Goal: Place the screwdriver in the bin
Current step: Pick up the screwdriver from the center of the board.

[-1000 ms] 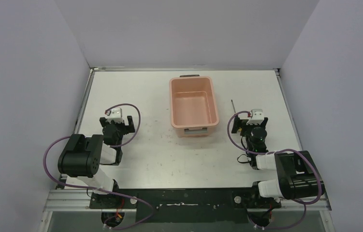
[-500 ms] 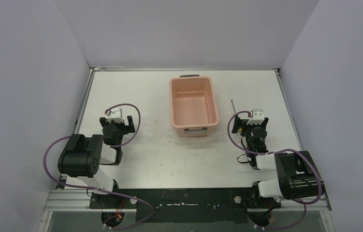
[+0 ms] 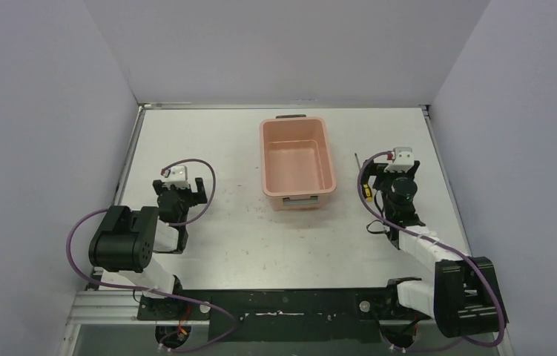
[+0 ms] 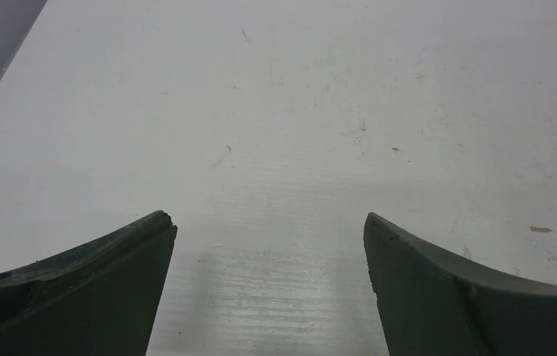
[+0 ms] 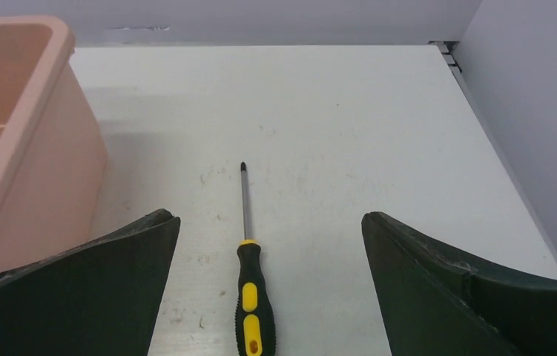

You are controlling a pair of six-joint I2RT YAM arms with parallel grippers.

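The right arm has reached forward toward 12 o'clock since a second ago. Its right end effector [image 5: 268, 216] is now over the stretch of tabletop [image 3: 223, 237] where the screwdriver [image 5: 248, 259] lies. In the overhead view the black-and-yellow handle, which the arm covered before, now shows at the wrist's 9 o'clock side. I read this as the approach for the pick: the grasp is lined up but not made.

The screwdriver lies flat on the tabletop at the 3 o'clock side of the bin [image 3: 264, 159], near it but apart, with its tip toward 12 o'clock. The bin has nothing in it.

In the wrist view, the right end effector's fingers are spread wide either side of the handle, touching nothing. The left end effector [image 4: 267, 216] is likewise wide apart over bare tabletop and has not shifted.
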